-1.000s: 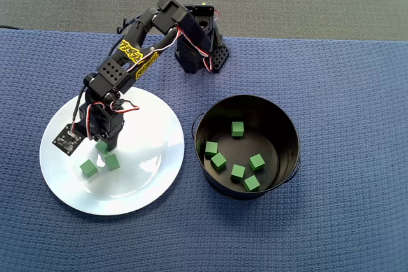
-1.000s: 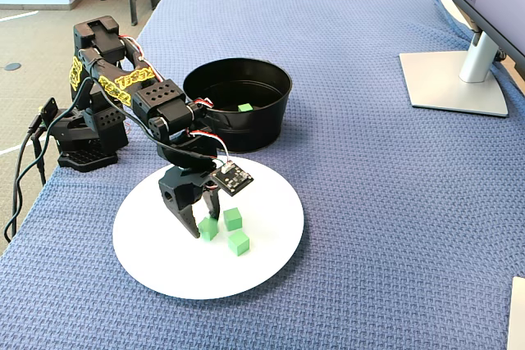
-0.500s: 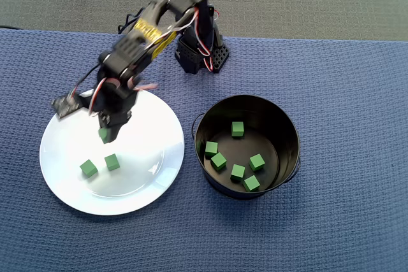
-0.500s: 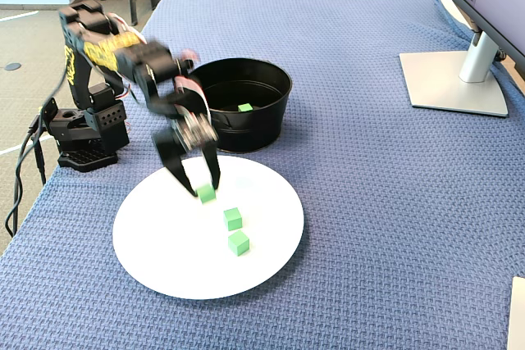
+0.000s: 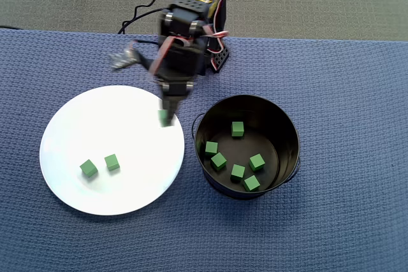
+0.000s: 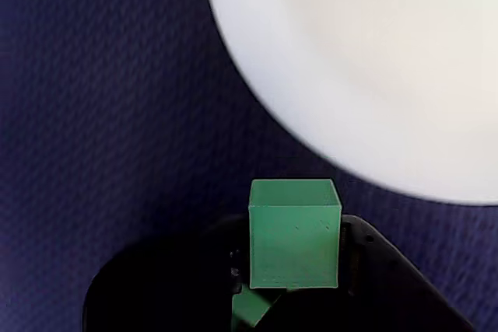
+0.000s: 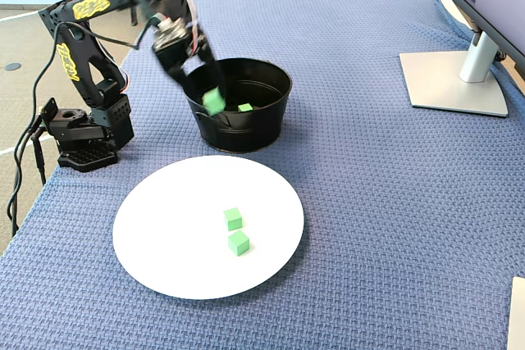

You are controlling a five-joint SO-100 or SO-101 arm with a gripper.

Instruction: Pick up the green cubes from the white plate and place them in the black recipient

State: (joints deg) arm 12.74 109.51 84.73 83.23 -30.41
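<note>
We find one small matte green cube clamped between the two fingers of the black gripper; the jaws are closed only to the cube's width, and the cube is clear of every surface. In the overhead view this held cube sits over the right-hand rim of the large round glossy white plate, just left of the round black metal pot. In the fixed view it shows against the pot's near wall, and the gripper is blurred.

We count two further green cubes on the plate, lying near each other left of its centre in the overhead view: one and its neighbour. Neither touches the other.

Inside the pot we count six green cubes on the dark floor, one of them apart toward the far wall, the others grouped nearer the front.

Plate and pot stand side by side, close but not touching, on a blue woven cloth. The arm's black base stands on that cloth beyond the plate. In the wrist view the plate's rim lies above the held cube.
</note>
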